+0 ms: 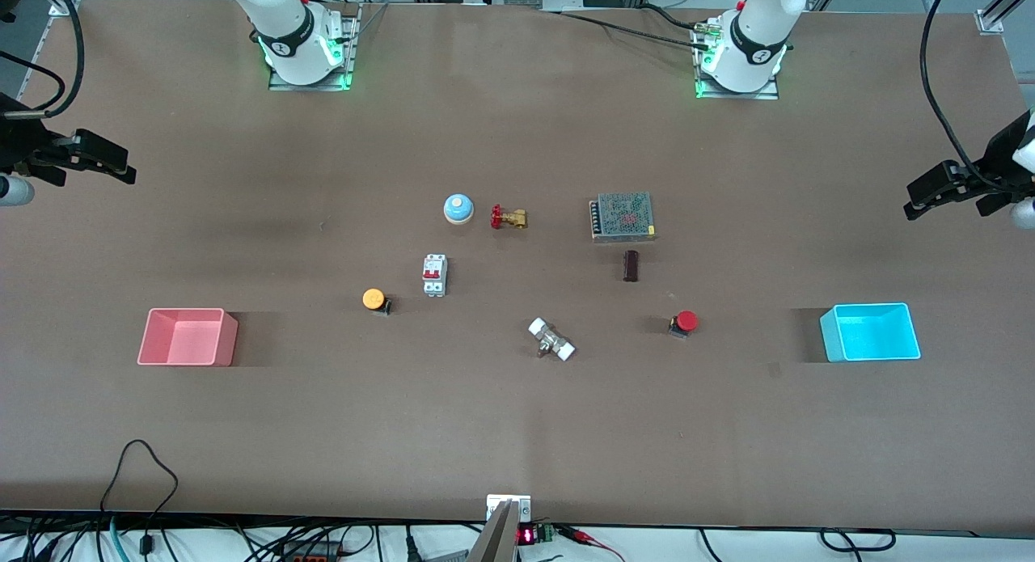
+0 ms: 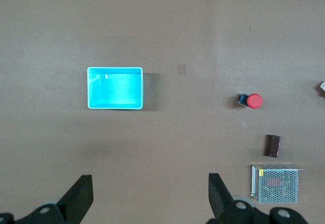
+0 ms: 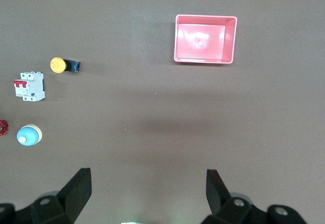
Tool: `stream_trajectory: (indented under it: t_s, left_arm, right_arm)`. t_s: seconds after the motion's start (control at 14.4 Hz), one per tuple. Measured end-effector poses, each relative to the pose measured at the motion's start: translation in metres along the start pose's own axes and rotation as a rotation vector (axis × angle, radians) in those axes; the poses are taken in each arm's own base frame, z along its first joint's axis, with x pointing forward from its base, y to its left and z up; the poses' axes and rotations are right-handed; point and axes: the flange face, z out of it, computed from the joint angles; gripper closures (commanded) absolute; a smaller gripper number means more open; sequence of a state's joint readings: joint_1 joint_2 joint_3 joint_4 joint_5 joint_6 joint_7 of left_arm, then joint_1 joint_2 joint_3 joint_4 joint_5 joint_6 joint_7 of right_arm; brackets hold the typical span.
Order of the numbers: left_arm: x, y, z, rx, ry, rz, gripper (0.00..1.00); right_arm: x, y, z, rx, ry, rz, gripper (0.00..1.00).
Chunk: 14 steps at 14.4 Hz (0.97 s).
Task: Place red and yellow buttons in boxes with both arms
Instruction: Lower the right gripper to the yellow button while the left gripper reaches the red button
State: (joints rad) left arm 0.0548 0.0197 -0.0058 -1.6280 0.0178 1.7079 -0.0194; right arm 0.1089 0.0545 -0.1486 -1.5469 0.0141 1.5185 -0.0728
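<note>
The small red round-capped push button (image 1: 686,322) on its black base sits on the brown table (image 1: 517,433), toward the left arm's end, with the cyan square open plastic box (image 1: 871,332) well apart from it, closer to that end. The small orange-yellow round-capped push button (image 1: 374,299) sits toward the right arm's end, and the pink-red square open plastic box (image 1: 187,336) is well apart from it, closer to that end. Both boxes have nothing in them. Between the two buttons lies a white pipe fitting with a metal middle (image 1: 551,340). Beside the yellow button stands a white switch block with red levers (image 1: 435,275). Farther from the front camera are a blue-and-white dome bell (image 1: 458,209), a brass valve with a red wheel (image 1: 509,217), a grey metal mesh box (image 1: 622,216) and a small dark cylinder (image 1: 631,266). The left gripper (image 2: 150,196) hangs high over the table edge at its end, fingers spread wide and holding nothing. The right gripper (image 3: 148,191) hangs high over its own end, also spread wide and holding nothing. Both arms wait.
</note>
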Motion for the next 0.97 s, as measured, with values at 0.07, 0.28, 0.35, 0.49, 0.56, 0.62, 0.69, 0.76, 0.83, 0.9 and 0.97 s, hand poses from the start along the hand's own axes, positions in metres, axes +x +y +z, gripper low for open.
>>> stream_trajectory:
  t_s: [0.07, 0.28, 0.35, 0.49, 0.56, 0.62, 0.69, 0.76, 0.83, 0.9, 0.97]
  left_arm:
    - [0.000, 0.000, 0.000, 0.000, 0.000, 0.000, 0.00]
    - [0.000, 0.000, 0.000, 0.000, 0.000, 0.000, 0.00]
    - [0.000, 0.000, 0.000, 0.000, 0.000, 0.000, 0.00]
    - [0.000, 0.000, 0.000, 0.000, 0.000, 0.000, 0.00]
    - [0.000, 0.000, 0.000, 0.000, 0.000, 0.000, 0.00]
    - [0.000, 0.000, 0.000, 0.000, 0.000, 0.000, 0.00]
    - [0.000, 0.000, 0.000, 0.000, 0.000, 0.000, 0.00]
    - [0.000, 0.000, 0.000, 0.000, 0.000, 0.000, 0.00]
    - [0.000, 0.000, 0.000, 0.000, 0.000, 0.000, 0.00]
    - [0.000, 0.000, 0.000, 0.000, 0.000, 0.000, 0.00]
    - [0.000, 0.000, 0.000, 0.000, -0.001, 0.000, 0.00]
  right_arm:
    - [0.000, 0.000, 0.000, 0.000, 0.000, 0.000, 0.00]
    - [0.000, 0.000, 0.000, 0.000, 0.000, 0.000, 0.00]
    - [0.000, 0.000, 0.000, 0.000, 0.000, -0.001, 0.00]
    - [0.000, -0.001, 0.000, 0.000, -0.001, -0.003, 0.00]
    - [0.000, -0.002, 0.001, 0.000, -0.004, -0.004, 0.00]
    - [0.000, -0.002, 0.003, 0.000, -0.008, -0.004, 0.00]
    - [0.001, -0.002, 0.007, 0.000, -0.014, -0.004, 0.00]
    - [0.003, -0.002, 0.011, 0.000, -0.022, -0.004, 0.00]
    - [0.005, -0.002, 0.017, 0.000, -0.032, -0.004, 0.00]
    - [0.010, -0.003, 0.024, -0.002, -0.039, -0.004, 0.00]
    - [0.016, -0.005, 0.032, -0.004, -0.039, -0.007, 0.00]
